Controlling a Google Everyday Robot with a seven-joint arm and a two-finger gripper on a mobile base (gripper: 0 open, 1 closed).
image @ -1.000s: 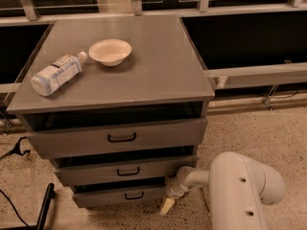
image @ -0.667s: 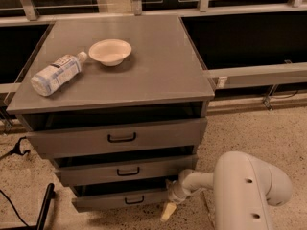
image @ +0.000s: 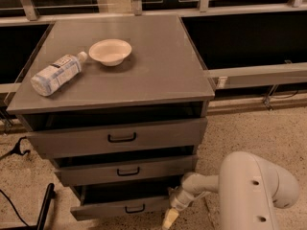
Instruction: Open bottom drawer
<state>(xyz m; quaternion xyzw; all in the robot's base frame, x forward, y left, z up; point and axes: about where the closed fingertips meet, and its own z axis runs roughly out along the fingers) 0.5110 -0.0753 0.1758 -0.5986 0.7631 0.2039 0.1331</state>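
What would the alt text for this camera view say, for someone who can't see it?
A white robot arm reaches down to a grey three-drawer cabinet, its gripper at the right end of the bottom drawer, which stands partly pulled out. On top are a plastic bottle lying on its side and a white bowl.

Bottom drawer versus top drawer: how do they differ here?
The top drawer has a taller front than the bottom drawer. The top drawer's handle looks wider than the bottom drawer's handle. The gripper sits low at the bottom drawer's right end, far from the top drawer. Both are grey with black bar handles and show a dark gap above the front.
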